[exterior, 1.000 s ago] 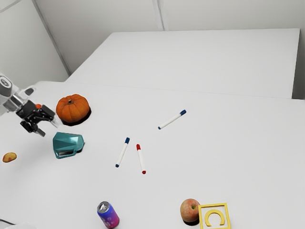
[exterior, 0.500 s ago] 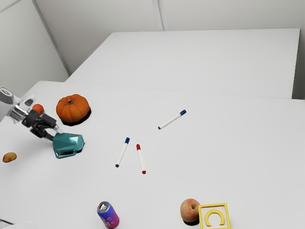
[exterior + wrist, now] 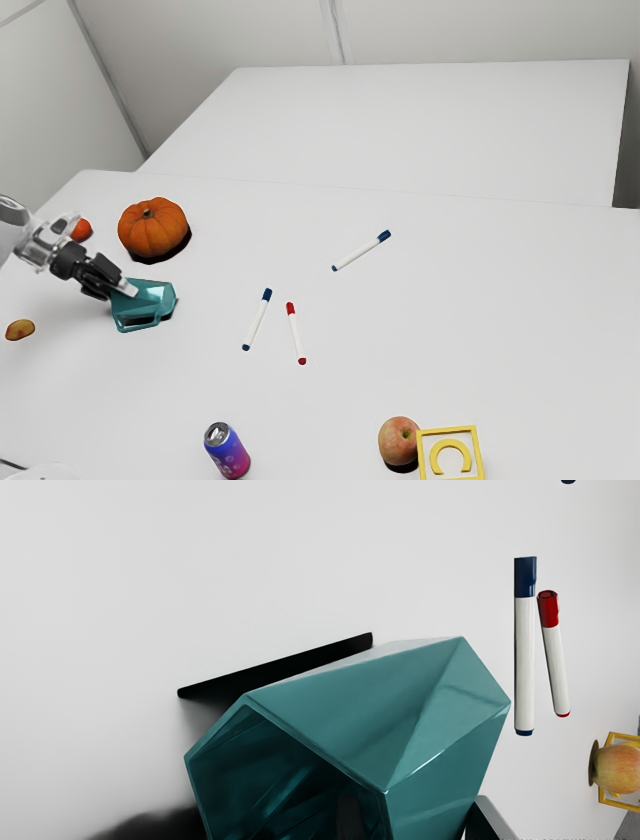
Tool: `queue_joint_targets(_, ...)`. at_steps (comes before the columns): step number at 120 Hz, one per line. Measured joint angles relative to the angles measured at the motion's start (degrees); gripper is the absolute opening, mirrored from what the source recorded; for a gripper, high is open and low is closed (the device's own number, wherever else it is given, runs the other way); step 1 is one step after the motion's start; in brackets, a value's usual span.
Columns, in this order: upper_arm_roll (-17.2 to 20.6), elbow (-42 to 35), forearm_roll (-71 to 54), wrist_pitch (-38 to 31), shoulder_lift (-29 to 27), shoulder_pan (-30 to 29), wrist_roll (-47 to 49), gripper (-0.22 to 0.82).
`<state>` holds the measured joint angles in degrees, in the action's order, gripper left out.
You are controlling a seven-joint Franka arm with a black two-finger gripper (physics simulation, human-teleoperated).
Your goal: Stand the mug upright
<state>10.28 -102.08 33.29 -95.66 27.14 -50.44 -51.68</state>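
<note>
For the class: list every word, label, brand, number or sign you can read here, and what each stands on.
"C", perhaps, inside the yellow frame: a curved shape, its gap toward the exterior view's bottom edge.
Can: pale marks, too small to read.
No other text is readable.

Here's the exterior view, high and well back, slanting down across the white table (image 3: 520, 300), Franka arm (image 3: 42, 243) at 9 o'clock, wall (image 3: 480, 32) at 12! Over to the wrist view, right in close, peering down at the teal mug (image 3: 340, 695) and into its open mouth! The 2 views share that mug, at 8 o'clock in the exterior view, plus the apple (image 3: 399, 441) and yellow letter-C frame (image 3: 478, 450), both at 5!
</note>
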Motion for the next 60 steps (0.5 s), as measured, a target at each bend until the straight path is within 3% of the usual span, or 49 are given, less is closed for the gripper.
queue_joint_targets(33, 0.4, -0.1, 0.5, 1.8, -1.7, 0.2, -1.6, -0.09)
queue_joint_targets(60, 0.5, -3.0, -0.4, -1.5, -6.4, 3.6, -2.4, -0.13)
